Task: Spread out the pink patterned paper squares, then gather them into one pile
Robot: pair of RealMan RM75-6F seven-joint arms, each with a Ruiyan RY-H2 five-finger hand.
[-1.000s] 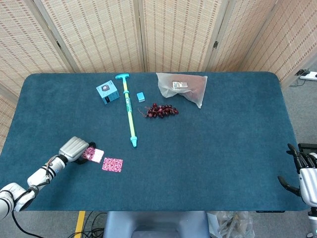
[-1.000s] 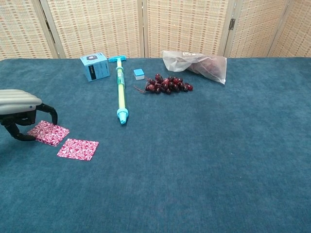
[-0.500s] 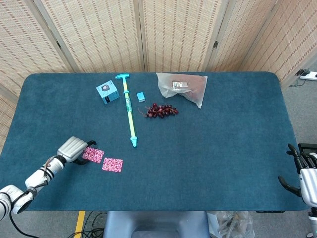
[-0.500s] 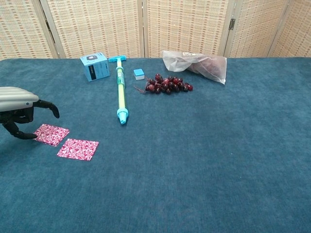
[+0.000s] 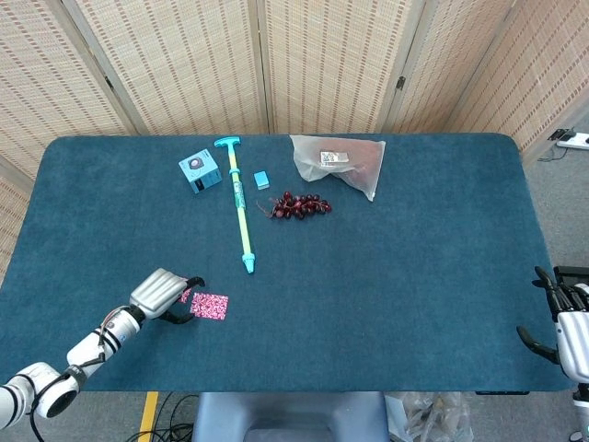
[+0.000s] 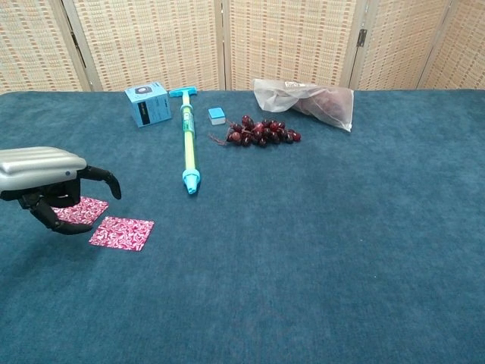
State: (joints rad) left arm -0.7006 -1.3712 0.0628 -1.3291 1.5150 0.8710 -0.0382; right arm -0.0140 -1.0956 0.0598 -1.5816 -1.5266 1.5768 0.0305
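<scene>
Two pink patterned paper squares lie flat near the table's front left. The nearer square (image 6: 121,233) (image 5: 209,306) is fully in sight. The other square (image 6: 82,211) lies just left of it, partly covered by my left hand (image 6: 44,176) (image 5: 162,292). That hand hovers over it with curved, spread fingers (image 6: 104,178) and holds nothing. In the head view only a sliver of the covered square (image 5: 188,296) shows. My right hand (image 5: 570,333) hangs beyond the table's right front corner, fingers apart and empty.
At the back stand a blue box (image 5: 200,171), a long teal and green stick (image 5: 240,207), a small blue block (image 5: 262,180), a bunch of dark grapes (image 5: 299,205) and a plastic bag (image 5: 339,163). The blue table (image 5: 396,295) fills the right side.
My left hand has slid to the right, from the left edge of the first square to over it, closer to the second square. The first square's raised left edge has come down flat; the second square has stayed flat.
</scene>
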